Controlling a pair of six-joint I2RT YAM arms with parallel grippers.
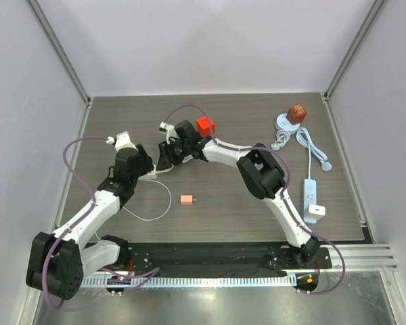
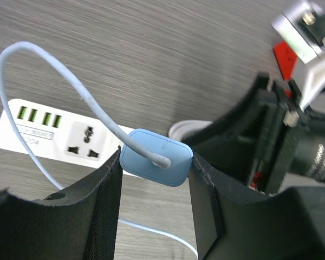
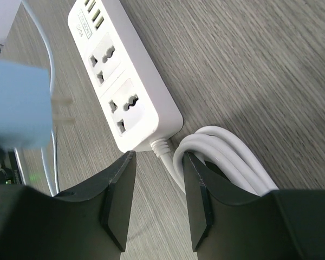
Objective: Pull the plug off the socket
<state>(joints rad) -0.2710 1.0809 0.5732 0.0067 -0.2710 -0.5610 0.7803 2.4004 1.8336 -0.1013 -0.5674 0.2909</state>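
Blue square plastic plug [image 2: 156, 157] sat clamped in the left gripper [image 2: 156, 167], prongs just clear of the white plastic power strip [image 3: 124, 81]. Right gripper [image 3: 158, 158] straddled that strip's cord end, jaws apart and not pinning it. The plug's trailing pale cable [image 2: 70, 81] could snag and drag the strip.

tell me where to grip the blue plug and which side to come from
Grip the blue plug across its two flat sides, coming from the cord face, opposite the power strip. Those sides are parallel and the cord leaves mid-face, clear of the grip, as the left hand shows.
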